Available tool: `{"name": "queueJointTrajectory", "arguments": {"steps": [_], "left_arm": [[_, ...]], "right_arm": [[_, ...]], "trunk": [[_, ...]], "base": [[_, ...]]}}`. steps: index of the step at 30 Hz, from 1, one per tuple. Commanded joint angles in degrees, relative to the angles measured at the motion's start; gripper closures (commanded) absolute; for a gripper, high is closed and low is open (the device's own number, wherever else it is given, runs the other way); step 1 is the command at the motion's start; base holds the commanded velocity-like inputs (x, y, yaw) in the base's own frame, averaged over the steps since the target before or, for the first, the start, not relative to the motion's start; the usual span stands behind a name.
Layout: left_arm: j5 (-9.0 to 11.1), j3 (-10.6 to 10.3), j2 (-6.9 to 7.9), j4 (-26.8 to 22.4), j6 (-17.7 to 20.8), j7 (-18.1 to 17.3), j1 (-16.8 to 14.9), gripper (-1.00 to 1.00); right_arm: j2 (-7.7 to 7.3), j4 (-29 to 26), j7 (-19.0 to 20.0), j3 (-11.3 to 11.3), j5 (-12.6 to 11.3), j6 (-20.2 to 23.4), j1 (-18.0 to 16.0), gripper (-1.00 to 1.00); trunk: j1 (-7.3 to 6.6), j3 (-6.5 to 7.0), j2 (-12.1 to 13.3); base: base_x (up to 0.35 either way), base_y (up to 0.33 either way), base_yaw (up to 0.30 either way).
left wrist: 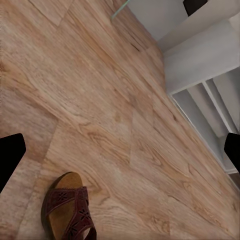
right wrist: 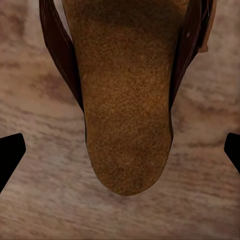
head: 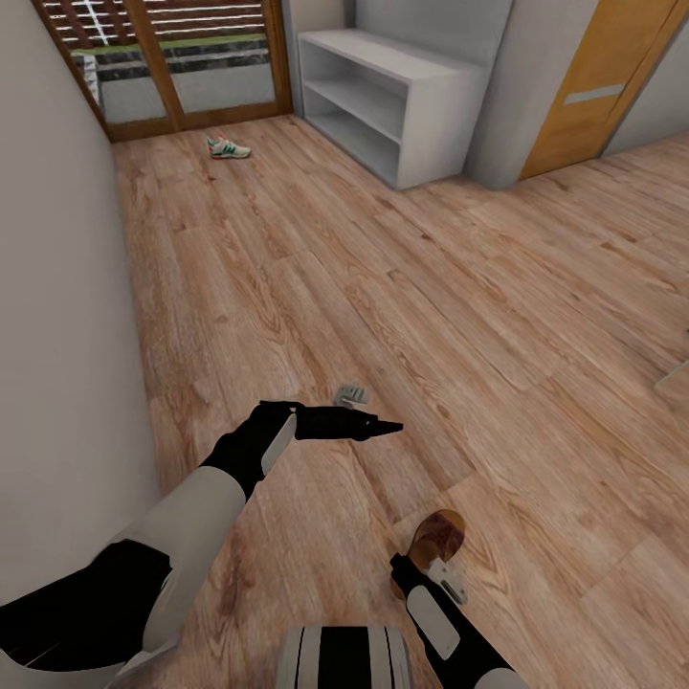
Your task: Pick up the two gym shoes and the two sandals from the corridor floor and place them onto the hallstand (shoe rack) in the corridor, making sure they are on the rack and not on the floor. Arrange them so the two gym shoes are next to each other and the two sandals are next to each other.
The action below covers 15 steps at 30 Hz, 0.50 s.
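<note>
1. The light brown wood-grain plank corridor floor [head: 383, 287] runs from the robot toward a wooden-framed glass door [head: 182, 57] at 11 o'clock in the head view.
2. The wide pale grey hallstand with two open low shelves [head: 383, 105] stands against the wall at 12 to 1 o'clock, its worktop and visible shelves bare. Its shelves also show in the left wrist view [left wrist: 210, 85].
3. One white lace-up gym shoe with green stripes and red-orange patches [head: 228, 147] lies on the floor at 11 o'clock, near the door and well apart from the hallstand.
4. A flat brown leather sandal with a tan footbed [head: 435, 541] lies on the floor at 5 o'clock, just ahead of the right arm.
5. The right gripper [right wrist: 120, 150] hovers directly over this sandal [right wrist: 125, 90]. Its jaws are spread wide, with one black fingertip [right wrist: 10, 152] out on each side of the footbed, and they hold nothing.
6. The left gripper [head: 383, 427] points toward 3 o'clock above the floor. In its wrist view [left wrist: 120, 152] the fingertips [left wrist: 10, 155] stand far apart and hold nothing.
7. A brown sandal with cut-out straps [left wrist: 67, 210] lies on the planks in the left wrist view.
8. A small pale grey piece just beyond the left gripper is part of the gripper itself.
9. An orange-brown wooden door [head: 598, 86] stands at 2 o'clock.
</note>
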Motion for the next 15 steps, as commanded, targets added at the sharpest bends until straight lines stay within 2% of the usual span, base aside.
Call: {"name": "queueJointTrajectory", "arguments": {"steps": [1, 8, 13, 15], "left_arm": [[0.3, 0.0, 0.00, 0.0, 0.5, 0.0, 0.0, -1.00], [0.3, 0.0, 0.00, 0.0, 0.5, 0.0, 0.0, -1.00], [0.3, 0.0, 0.00, 0.0, 0.5, 0.0, 0.0, -1.00], [0.3, 0.0, 0.00, 0.0, 0.5, 0.0, 0.0, -1.00]], "right_arm": [[0.00, -0.1, -0.3, 0.2, -0.4, -0.2, 0.0, -1.00], [0.00, -0.1, -0.3, 0.2, -0.4, -0.2, 0.0, -1.00], [0.00, -0.1, -0.3, 0.2, -0.4, -0.2, 0.0, -1.00], [0.00, -0.1, -0.3, 0.2, -0.4, -0.2, 0.0, -1.00]], "trunk": [[-0.01, -0.06, 0.0], [-0.01, -0.11, 0.0], [0.12, -1.23, -0.1], [0.12, -1.27, -0.1]], "base": [[0.000, 0.000, 0.016], [0.000, 0.000, 0.006], [0.000, 0.000, 0.002], [0.000, 0.000, 0.028]]}}
